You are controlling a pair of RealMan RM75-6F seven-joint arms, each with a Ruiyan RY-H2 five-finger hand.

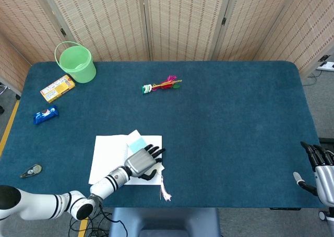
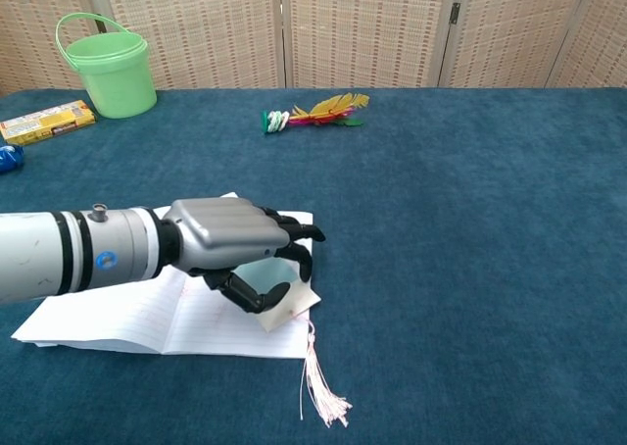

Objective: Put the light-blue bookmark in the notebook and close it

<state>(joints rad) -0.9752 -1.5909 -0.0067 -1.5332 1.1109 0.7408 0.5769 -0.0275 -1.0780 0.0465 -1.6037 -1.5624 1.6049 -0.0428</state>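
An open white notebook (image 1: 109,153) (image 2: 127,313) lies at the table's near left. The light-blue bookmark (image 1: 137,143) (image 2: 263,271) lies slanted across its right page, and its tassel (image 1: 165,192) (image 2: 323,396) trails off the page onto the blue cloth. My left hand (image 1: 142,161) (image 2: 230,244) hovers low over the bookmark with fingers loosely curled; the thumb touches the bookmark's cream end and hides much of it. My right hand (image 1: 321,166) hangs off the table's near right corner, fingers apart, holding nothing.
A green bucket (image 1: 76,63) (image 2: 106,65) stands at the far left. Near it lie a yellow box (image 1: 57,88) and a blue packet (image 1: 45,114). A feathered toy (image 1: 163,84) (image 2: 313,114) lies mid-table at the back, a small dark object (image 1: 31,170) near the left edge.
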